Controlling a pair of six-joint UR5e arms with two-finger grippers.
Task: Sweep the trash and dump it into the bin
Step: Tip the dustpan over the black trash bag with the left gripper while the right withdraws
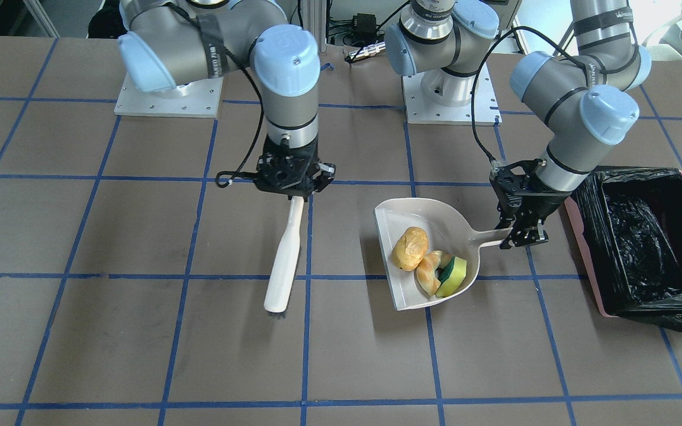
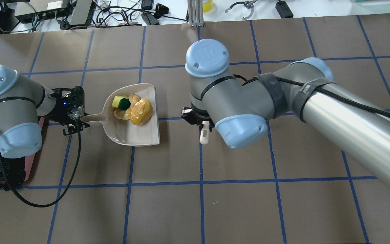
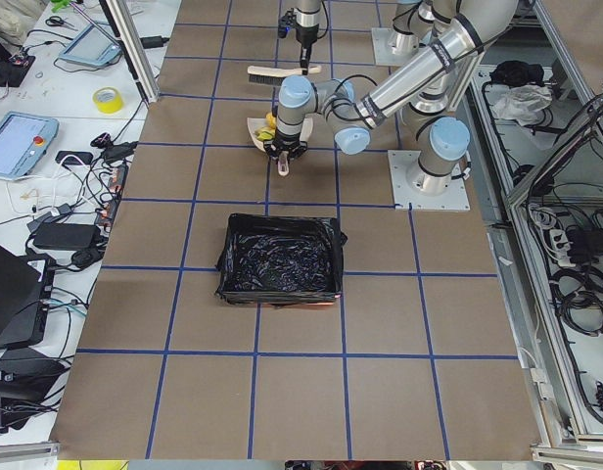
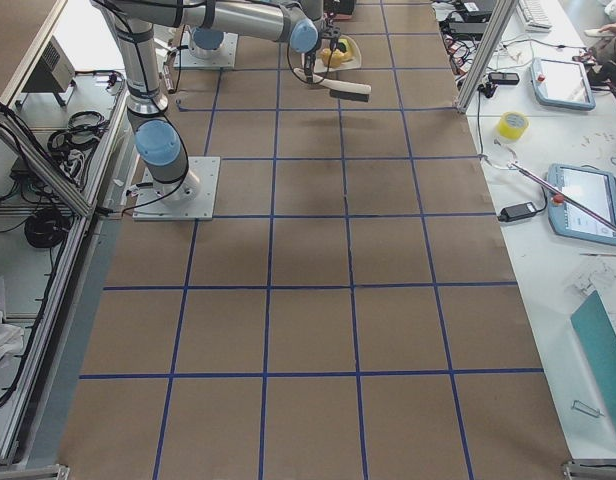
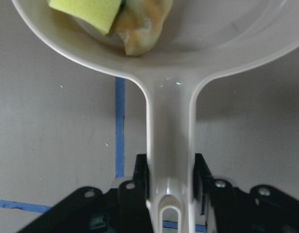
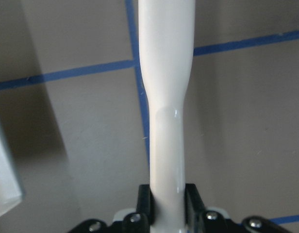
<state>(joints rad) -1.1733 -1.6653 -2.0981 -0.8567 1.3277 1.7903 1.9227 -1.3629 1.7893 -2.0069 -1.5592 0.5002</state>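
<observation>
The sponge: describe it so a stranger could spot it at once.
Find the black-lined bin; beside it the left gripper holds a pale dustpan. Of three pieces inside, the sponge is the yellow wedge with a green side, unlike the orange pastry and brown potato.

Potato lump (image 1: 410, 248), pastry ring (image 1: 430, 273), sponge wedge (image 1: 456, 275) together in dustpan (image 1: 403, 216); black-lined pink bin (image 1: 643, 248) nearby.

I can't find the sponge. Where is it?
The sponge lies inside the dustpan, beside the pastry ring, right of centre in the front-facing view.
</observation>
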